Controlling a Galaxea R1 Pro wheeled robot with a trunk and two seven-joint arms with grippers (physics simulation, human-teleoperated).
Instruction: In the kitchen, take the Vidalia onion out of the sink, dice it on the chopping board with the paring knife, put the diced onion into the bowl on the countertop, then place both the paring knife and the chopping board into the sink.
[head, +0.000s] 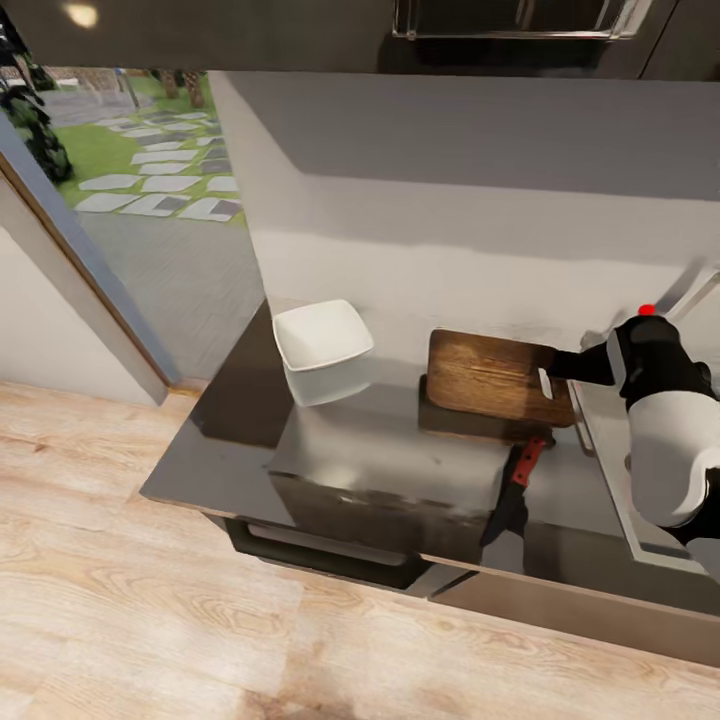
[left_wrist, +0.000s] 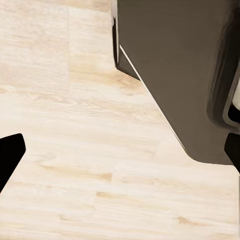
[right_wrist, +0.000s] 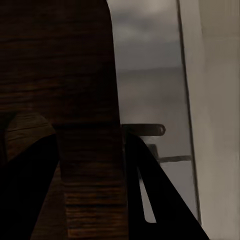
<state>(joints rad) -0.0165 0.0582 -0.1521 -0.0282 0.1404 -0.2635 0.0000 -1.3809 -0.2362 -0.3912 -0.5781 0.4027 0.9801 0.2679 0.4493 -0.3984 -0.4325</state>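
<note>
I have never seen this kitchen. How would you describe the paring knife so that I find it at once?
Look at the glossy grey countertop below the white wall. Near its front edge, just in front of the brown chopping board, lies the paring knife. Its red handle and dark pointed blade set it apart from the white bowl to the left.

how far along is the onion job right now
Late stage, it seems. The right gripper has its jaws on the chopping board, apparently to move it to the sink. The paring knife lies on the countertop. The bowl's contents aren't visible.
</note>
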